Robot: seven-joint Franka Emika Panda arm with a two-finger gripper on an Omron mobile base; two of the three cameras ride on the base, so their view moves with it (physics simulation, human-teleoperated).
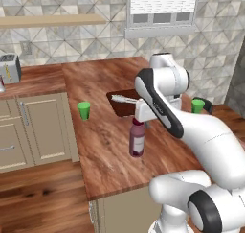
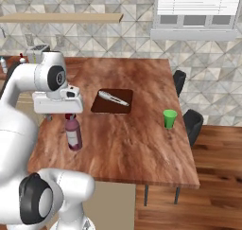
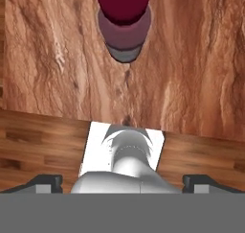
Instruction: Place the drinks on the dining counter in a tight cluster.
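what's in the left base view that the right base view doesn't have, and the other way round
Left base view alone: a second green cup near the dining counter's left edge. Right base view alone: one of the two dark chairs along the dining counter's right edge. Both: the dark-purple bottle standing under the open claw, a green cup, tongs on the dark board.

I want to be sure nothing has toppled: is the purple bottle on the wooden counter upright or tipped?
Upright. The purple bottle stands on its base on the dining counter, maroon cap up, just below the open gripper.
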